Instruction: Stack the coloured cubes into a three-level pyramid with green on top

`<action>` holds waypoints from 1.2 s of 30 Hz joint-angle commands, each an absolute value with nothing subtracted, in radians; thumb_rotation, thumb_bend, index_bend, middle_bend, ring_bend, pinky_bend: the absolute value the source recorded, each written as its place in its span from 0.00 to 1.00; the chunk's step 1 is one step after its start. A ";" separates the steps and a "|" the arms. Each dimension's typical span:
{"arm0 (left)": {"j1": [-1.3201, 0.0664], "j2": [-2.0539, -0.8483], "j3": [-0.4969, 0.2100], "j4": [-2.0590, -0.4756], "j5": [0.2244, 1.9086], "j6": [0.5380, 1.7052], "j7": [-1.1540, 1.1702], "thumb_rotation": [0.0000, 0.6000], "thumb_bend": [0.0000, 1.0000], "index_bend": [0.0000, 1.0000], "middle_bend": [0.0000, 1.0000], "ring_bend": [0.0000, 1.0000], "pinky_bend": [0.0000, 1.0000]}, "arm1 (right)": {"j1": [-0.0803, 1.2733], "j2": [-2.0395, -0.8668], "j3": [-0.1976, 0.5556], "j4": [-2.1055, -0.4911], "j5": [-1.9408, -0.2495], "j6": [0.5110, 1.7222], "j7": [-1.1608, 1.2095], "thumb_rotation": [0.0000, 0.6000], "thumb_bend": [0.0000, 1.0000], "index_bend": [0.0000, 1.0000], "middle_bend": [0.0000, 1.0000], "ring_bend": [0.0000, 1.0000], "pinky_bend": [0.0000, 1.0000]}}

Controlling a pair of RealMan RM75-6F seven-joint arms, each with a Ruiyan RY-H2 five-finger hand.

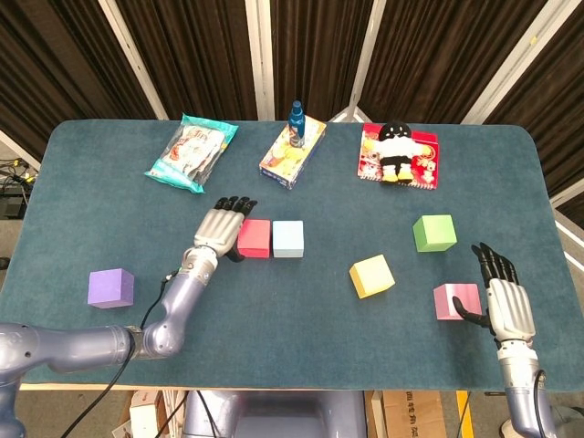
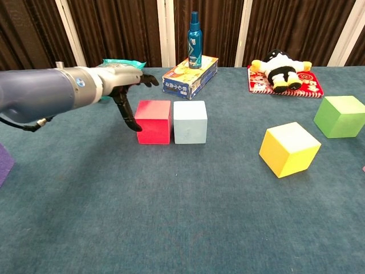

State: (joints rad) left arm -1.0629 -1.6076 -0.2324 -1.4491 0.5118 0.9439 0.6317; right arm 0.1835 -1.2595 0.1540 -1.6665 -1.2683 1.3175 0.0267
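Fingers (image 2: 130,117) of the left hand (image 1: 219,230) are hanging spread and empty beside the red cube (image 2: 154,121) adjoining the light-blue cube (image 2: 190,121), nothing stacked yet, leaving most of the pyramid unbuilt.

Matt, fuzzy blue cloth table (image 1: 109,219); smooth matt red cube (image 2: 154,121); crinkly glossy plastic snack bag (image 1: 192,152).

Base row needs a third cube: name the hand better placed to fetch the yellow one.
Probably right: the yellow cube lies nearer the open right hand. The left hand sits beside the red cube.
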 commanded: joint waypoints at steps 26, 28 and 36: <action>-1.091 -1.638 -0.197 -1.323 0.505 0.932 0.696 1.00 0.20 0.00 0.01 0.00 0.02 | 0.184 -1.260 0.157 -1.668 -1.262 1.315 0.030 1.00 0.34 0.00 0.00 0.00 0.00; -1.094 -1.648 -0.200 -1.309 0.509 0.928 0.693 1.00 0.20 0.00 0.01 0.00 0.02 | 0.184 -1.260 0.157 -1.667 -1.261 1.314 0.031 1.00 0.34 0.00 0.00 0.00 0.00; -1.100 -1.691 -0.215 -1.246 0.534 0.920 0.673 1.00 0.20 0.00 0.01 0.00 0.02 | 0.185 -1.261 0.160 -1.667 -1.254 1.311 0.032 1.00 0.34 0.00 0.00 0.00 0.00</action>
State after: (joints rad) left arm -1.0990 -1.6845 -0.2116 -1.2529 0.5303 0.9221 0.6774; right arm 0.1850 -1.2609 0.1600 -1.6667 -1.2540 1.3110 0.0318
